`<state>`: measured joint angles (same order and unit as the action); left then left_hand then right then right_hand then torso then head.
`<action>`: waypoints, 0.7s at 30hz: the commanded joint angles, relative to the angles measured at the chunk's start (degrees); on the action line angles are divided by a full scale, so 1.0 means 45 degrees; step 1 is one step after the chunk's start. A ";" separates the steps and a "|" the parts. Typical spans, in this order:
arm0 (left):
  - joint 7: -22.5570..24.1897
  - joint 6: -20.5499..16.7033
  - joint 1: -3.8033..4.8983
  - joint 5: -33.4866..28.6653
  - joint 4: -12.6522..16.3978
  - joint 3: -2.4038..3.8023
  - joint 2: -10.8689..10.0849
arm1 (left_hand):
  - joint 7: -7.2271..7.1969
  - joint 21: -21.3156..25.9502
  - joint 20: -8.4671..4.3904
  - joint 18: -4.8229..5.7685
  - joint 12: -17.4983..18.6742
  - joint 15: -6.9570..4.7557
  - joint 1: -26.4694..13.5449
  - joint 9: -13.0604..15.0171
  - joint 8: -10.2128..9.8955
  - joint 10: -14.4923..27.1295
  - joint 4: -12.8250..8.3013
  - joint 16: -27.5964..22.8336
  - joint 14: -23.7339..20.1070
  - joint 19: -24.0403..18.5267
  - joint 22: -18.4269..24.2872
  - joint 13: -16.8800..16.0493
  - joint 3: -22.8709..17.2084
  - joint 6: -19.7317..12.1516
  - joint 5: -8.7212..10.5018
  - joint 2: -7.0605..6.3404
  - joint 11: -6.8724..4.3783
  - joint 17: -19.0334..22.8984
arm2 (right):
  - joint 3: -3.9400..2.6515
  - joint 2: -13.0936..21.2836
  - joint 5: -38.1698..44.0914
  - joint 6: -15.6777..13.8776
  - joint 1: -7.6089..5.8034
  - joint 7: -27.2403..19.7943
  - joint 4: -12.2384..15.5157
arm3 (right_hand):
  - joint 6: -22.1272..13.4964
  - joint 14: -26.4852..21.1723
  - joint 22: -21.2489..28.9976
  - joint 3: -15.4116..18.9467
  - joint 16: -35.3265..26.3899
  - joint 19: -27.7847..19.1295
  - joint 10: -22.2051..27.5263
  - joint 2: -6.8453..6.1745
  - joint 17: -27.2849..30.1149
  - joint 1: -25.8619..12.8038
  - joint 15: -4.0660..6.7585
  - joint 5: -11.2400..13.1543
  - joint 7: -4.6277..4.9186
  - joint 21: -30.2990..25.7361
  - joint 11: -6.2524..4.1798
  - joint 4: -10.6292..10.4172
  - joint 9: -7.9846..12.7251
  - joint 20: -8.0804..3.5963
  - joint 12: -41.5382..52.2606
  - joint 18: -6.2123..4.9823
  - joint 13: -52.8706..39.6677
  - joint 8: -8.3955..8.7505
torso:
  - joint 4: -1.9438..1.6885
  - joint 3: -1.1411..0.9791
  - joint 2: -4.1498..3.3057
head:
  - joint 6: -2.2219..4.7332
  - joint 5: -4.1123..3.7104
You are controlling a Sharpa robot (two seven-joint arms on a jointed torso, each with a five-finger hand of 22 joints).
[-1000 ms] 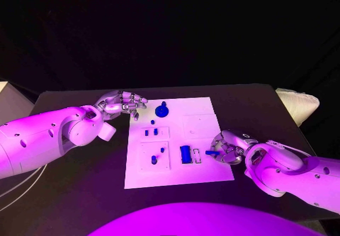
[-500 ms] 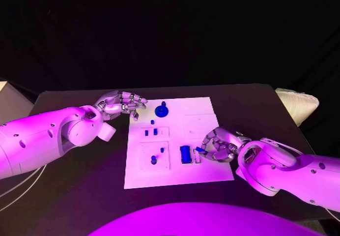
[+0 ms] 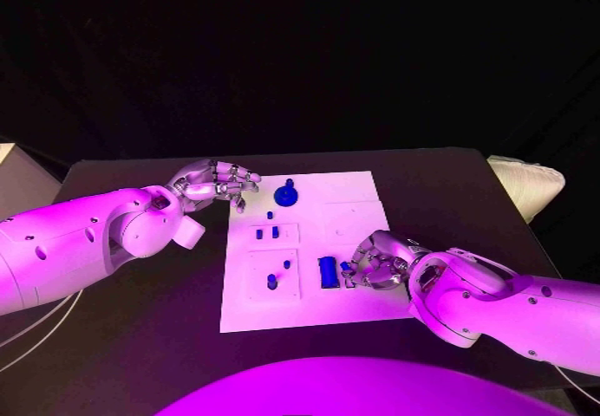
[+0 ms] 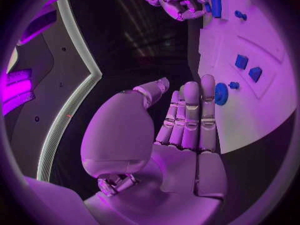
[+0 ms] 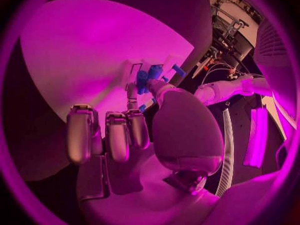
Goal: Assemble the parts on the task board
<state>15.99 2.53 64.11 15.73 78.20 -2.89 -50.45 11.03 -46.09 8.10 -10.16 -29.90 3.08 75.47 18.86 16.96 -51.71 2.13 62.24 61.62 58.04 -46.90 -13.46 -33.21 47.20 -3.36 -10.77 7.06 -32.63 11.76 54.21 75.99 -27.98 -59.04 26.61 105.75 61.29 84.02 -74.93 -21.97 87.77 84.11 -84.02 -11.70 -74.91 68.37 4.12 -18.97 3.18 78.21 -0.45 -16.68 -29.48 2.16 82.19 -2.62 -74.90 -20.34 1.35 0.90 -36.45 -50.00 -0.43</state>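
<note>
The white task board [image 3: 313, 303] lies mid-table. On it are a blue round knob [image 3: 286, 195], several small blue pegs [image 3: 266, 233] and an upright blue block [image 3: 326, 271]. My right hand [image 3: 376, 260] hangs over the board's right part, just beside the block, and pinches a small blue piece [image 3: 347, 266] between thumb and a finger; the right wrist view shows that piece [image 5: 145, 80] at the fingertips. My left hand [image 3: 215, 182] hovers off the board's far left corner, holding nothing, its fingers [image 4: 190, 115] side by side and thumb apart. The knob [image 4: 221, 93] lies just past them.
A pale cushioned object [image 3: 531, 186] sits at the table's right edge and a beige box [image 3: 17, 178] at the left edge. Cables [image 3: 35, 328] trail under my left arm. Bare black table [image 3: 150, 338] surrounds the board.
My right hand has carried the small blue piece a little way leftward, closer to the blue block. The left hand has stayed put.
</note>
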 commanded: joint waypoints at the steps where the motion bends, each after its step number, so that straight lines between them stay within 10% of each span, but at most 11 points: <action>1: 0.0105 0.0209 -0.0006 -0.0074 0.0040 0.0009 0.0004 | -0.0018 0.0062 0.0039 -0.0088 -0.0032 -0.0033 0.0108 -0.0021 0.0057 0.0030 0.0076 0.0060 -0.0095 0.0012 0.0020 0.0007 0.0013 -0.0097 -0.0036 0.0017 0.0015 -0.0014 | 0.0000 -0.0052 0.0135 0.0271 0.0033 0.0596 -0.0032 | 0.0052 0.1155 -0.2492 0.0093 0.0069 0.0674 -0.0655 -0.0027 -0.2577 -0.0135 0.0062 -0.0026 0.0052 -0.0006 -0.0084 0.0021 0.0004 -0.0072 0.0069 0.0108 -0.2435 -0.0012 | 0.0018 0.0000 -0.0004 | 0.0000 0.0039; 21: 0.0098 0.0258 -0.0006 -0.0074 0.0034 0.0009 0.0013 | -0.0025 0.0086 0.0029 -0.0088 -0.0074 -0.0044 0.0145 -0.0042 0.0116 0.0016 0.0100 0.0064 -0.0104 0.0023 0.0028 0.0020 0.0000 -0.0098 -0.0038 0.0024 0.0007 -0.0016 | 0.0000 -0.0182 0.0690 0.0256 0.0112 0.1138 -0.0159 | 0.0246 0.1164 -0.2525 0.0060 0.0090 0.0697 -0.0678 -0.0006 -0.2616 -0.0272 0.0114 -0.0027 -0.0053 0.0070 -0.0164 0.0051 -0.0101 -0.0102 0.0117 0.0120 -0.2465 -0.0207 | 0.0011 -0.0002 -0.0004 | 0.0000 0.0028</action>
<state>16.00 2.69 64.11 15.73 78.23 -2.89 -50.46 11.03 -46.09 8.10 -10.16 -29.90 2.88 75.47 18.74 17.31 -51.71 2.13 62.24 61.41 58.04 -46.83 -13.47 -33.21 47.20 -3.36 -10.77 7.06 -32.62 11.73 53.44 77.91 -27.50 -58.66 30.95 105.07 61.96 84.02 -74.91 -21.81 87.99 84.11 -84.02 -11.74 -74.90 67.68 4.11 -18.97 2.95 78.20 -0.86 -16.52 -29.90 2.16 82.48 -2.63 -74.95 -21.06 1.38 0.89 -36.45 -50.00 -0.26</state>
